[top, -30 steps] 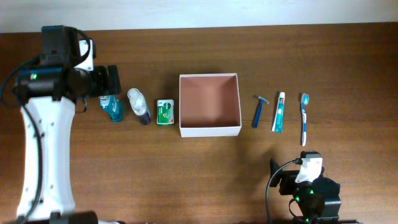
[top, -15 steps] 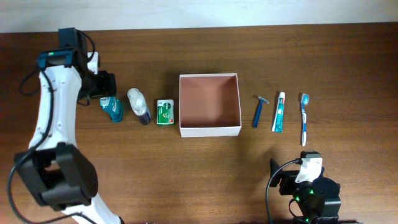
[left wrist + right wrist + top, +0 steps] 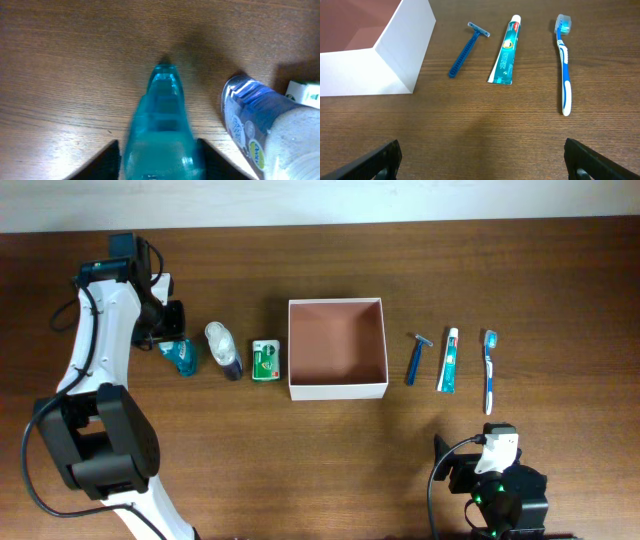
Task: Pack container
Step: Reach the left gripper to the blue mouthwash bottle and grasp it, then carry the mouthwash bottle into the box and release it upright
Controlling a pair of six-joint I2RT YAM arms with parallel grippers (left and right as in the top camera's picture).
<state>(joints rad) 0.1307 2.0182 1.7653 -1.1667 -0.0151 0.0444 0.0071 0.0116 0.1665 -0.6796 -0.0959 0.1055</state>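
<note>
Closest to me, at the near edge of the table (image 3: pixel 300 460), the right gripper (image 3: pixel 482 167) is sitting low with its jaws spread wide. In its wrist view one fingertip is showing in each bottom corner, with nothing but bare wood between them.

Beyond it, a row of things is lying across the middle of the table. On the right, three toiletries are lying side by side, each apart from the next. The toothbrush (image 3: pixel 564 65) is outermost, with its blue head pointing away from me. The toothpaste tube (image 3: pixel 506 50) is lying in the middle, and the blue razor (image 3: pixel 465 50) is lying nearest the box, head away and slightly slanted.

The container (image 3: pixel 337 388) is standing at mid-table, just left of the razor, with its reddish-brown inside showing and nothing in it. Its white corner is filling the upper left of the right wrist view.

A small green packet (image 3: pixel 265 361) is lying just beside the container's left wall. Left of that, a blue bottle with a white cap (image 3: pixel 224 350) is standing upright. Last in the row, a teal bottle (image 3: pixel 182 357) is also standing on the wood.

Farthest out, the left gripper (image 3: pixel 174 338) is hanging over the teal bottle. In its wrist view a dark finger is sitting close against each side of the bottle, so the jaws are set narrow around it. I cannot tell whether they are pressing on it.
</note>
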